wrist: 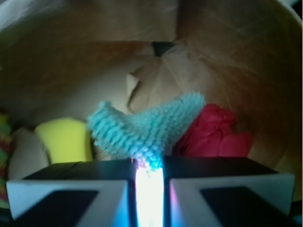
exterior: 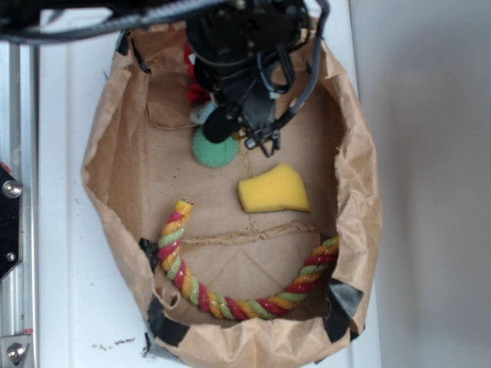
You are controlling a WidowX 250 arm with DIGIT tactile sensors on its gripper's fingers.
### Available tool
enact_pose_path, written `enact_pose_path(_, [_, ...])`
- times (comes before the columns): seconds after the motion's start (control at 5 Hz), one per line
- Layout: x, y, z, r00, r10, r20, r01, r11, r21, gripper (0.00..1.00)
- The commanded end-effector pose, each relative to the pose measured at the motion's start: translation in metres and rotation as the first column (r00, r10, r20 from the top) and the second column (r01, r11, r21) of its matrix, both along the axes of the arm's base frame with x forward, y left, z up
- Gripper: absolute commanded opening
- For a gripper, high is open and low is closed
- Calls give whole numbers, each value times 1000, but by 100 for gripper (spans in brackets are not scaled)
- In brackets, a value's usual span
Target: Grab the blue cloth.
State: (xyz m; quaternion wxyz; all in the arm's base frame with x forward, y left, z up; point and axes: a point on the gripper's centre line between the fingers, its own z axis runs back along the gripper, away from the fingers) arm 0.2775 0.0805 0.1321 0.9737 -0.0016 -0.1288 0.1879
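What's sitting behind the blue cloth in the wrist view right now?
Behind the blue cloth, pinched in the gripper, a red wrinkly cloth shows at right, a yellow sponge at left, with brown paper bag wall beyond. Whatever lies directly behind the cloth is hidden.

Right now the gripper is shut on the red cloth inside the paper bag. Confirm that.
Wrong cloth. The wrist view shows the gripper shut on the blue cloth; the red cloth lies free beside it, inside the paper bag.
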Motion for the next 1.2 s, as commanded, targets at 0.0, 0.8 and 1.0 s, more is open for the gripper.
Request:
enact_pose_path(0.0, [-31, -14, 53, 951, -310, -22, 311, 948, 71, 0])
enact_pose_path(0.8, [-34, -50, 68, 932, -362, -1, 360, 926, 111, 0])
enact_pose_path(1.0, [-26, -49, 68, 937, -349, 3, 347, 932, 102, 0])
